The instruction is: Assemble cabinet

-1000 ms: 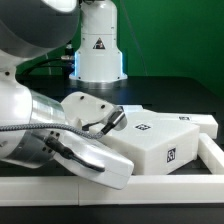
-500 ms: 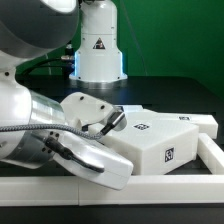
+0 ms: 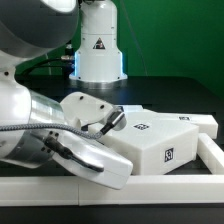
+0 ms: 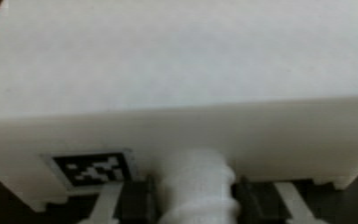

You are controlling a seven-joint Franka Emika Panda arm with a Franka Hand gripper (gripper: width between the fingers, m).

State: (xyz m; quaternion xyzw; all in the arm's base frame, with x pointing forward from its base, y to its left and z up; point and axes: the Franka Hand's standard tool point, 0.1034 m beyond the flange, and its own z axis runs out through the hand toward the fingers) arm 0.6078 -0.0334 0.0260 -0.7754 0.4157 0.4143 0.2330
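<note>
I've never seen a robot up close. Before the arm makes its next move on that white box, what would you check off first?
1. Cabinet in sight: ok. The cabinet fills the wrist view.
2. Peg lined up with the gripper: ok. The peg sits right in front of the wrist camera.
3. Grip on the peg: ok. The gripper is closed on the peg.
4. Tag visible: ok. A tag shows beside the peg.
5. Clearance from the rail: cannot tell. The rail lies close to the cabinet on the exterior view's right.
</note>
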